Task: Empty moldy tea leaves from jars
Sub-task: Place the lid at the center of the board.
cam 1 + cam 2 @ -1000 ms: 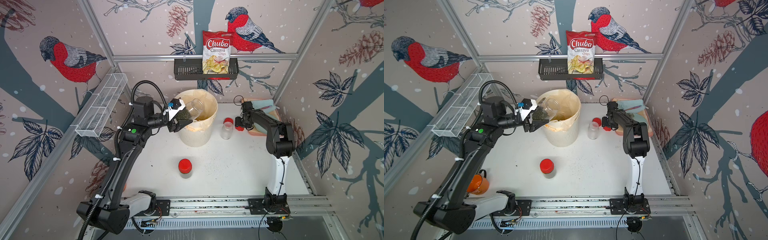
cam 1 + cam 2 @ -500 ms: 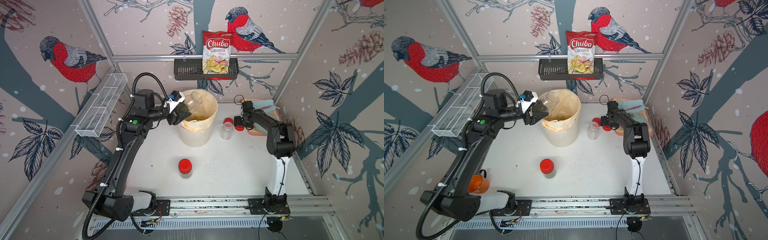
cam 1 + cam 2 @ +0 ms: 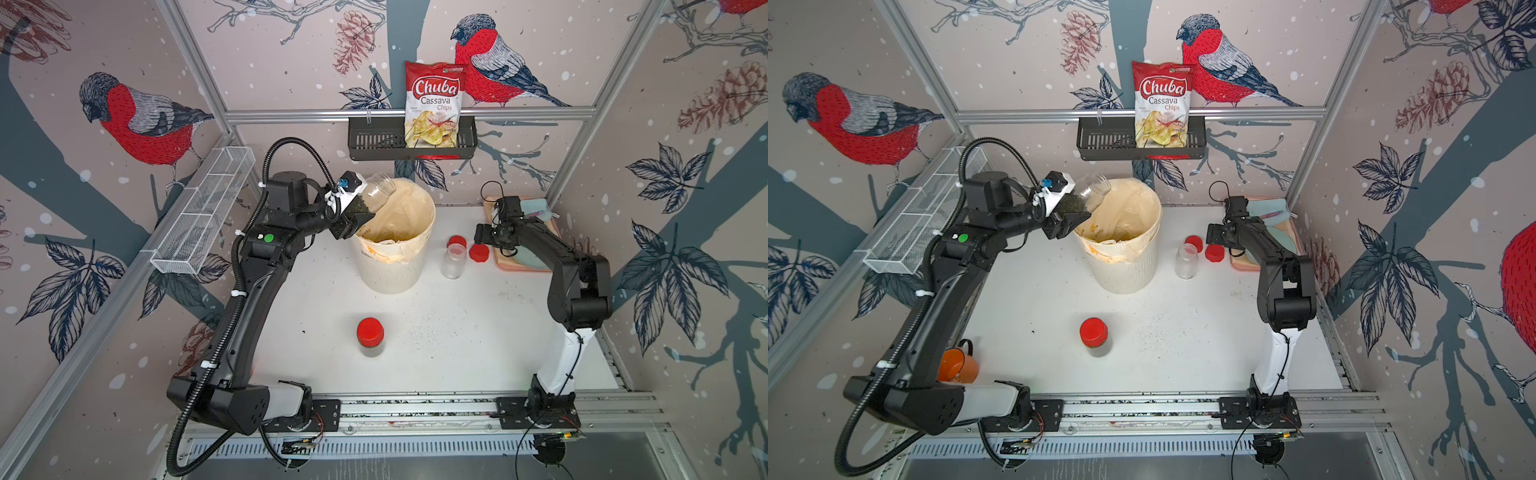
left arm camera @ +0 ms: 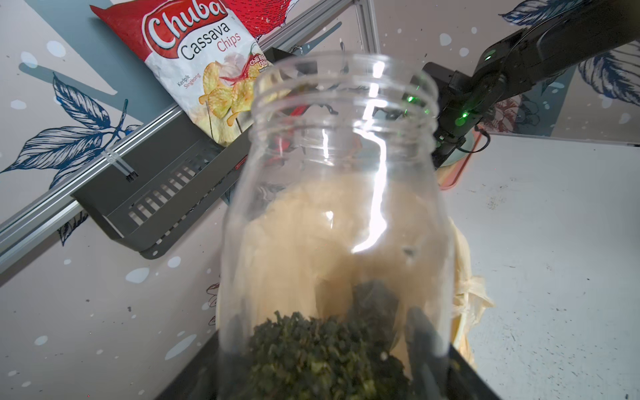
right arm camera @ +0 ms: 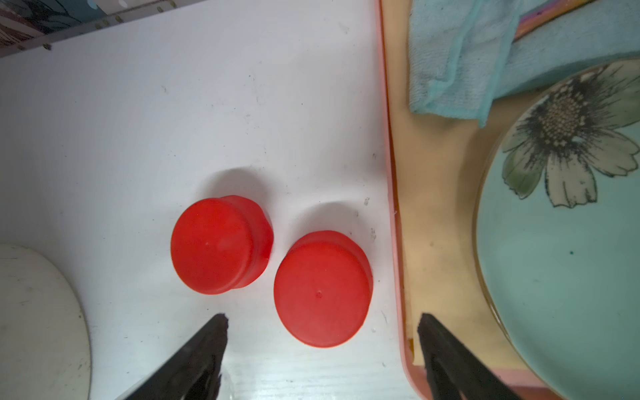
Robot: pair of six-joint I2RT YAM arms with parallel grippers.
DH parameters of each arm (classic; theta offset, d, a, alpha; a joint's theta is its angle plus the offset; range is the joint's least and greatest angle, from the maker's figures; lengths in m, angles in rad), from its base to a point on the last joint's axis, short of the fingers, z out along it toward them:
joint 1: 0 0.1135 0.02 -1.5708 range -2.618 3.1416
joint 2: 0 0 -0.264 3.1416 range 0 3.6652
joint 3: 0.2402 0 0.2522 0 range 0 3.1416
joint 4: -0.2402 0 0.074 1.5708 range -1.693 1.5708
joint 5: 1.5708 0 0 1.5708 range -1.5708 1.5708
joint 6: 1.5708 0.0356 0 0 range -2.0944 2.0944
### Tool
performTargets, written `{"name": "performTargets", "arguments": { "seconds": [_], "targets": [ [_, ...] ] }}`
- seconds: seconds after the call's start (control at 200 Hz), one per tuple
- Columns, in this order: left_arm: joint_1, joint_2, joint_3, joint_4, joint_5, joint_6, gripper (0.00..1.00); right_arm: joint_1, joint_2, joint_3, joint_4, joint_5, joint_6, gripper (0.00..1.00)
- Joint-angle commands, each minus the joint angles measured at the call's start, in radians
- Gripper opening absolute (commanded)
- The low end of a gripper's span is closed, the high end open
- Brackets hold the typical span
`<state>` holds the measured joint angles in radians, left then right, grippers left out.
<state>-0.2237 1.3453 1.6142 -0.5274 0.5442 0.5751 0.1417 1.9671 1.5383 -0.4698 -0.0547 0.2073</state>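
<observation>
My left gripper (image 3: 352,214) is shut on an open clear jar (image 3: 376,194), held tilted with its mouth up above the left rim of the white bin (image 3: 390,270). Dark tea leaves (image 3: 358,205) sit at the jar's low end, by the fingers. The left wrist view shows the same jar (image 4: 339,207), the tea leaves (image 4: 322,353) and the bin liner behind. An empty open jar (image 3: 453,262) stands right of the bin. A closed jar with a red lid (image 3: 370,336) stands near the front. My right gripper (image 5: 322,317) is open just above two loose red lids (image 5: 218,246) (image 5: 322,287) on the table.
A pink tray (image 3: 505,264) with a teal plate (image 5: 561,277) and a blue cloth (image 5: 460,59) lies at the back right, under the right arm. A black basket (image 3: 374,143) with a chips bag hangs on the back wall. An orange mug (image 3: 957,365) stands front left.
The left arm has moved the jar toward the back and tipped its mouth upward, away from the bin's inside; the tea leaves stay at the bottom. The right arm has risen off the lids and opened its gripper wider.
</observation>
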Motion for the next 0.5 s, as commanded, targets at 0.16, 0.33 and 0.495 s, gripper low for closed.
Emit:
{"name": "performTargets", "arguments": {
  "seconds": [0.16, 0.33, 0.495],
  "targets": [
    [-0.085, 0.0, -0.03, 0.093, -0.3, 0.09, 0.64, -0.002, -0.097, -0.049, 0.068, -0.047, 0.026, 0.88],
    [-0.138, -0.007, -0.051, 0.111, -0.441, 0.17, 0.63, -0.005, -0.172, -0.083, 0.105, -0.075, 0.04, 0.88],
    [-0.172, -0.053, -0.114, 0.194, -0.521, 0.264, 0.62, -0.019, -0.26, -0.126, 0.148, -0.116, 0.06, 0.89]
  ]
}}
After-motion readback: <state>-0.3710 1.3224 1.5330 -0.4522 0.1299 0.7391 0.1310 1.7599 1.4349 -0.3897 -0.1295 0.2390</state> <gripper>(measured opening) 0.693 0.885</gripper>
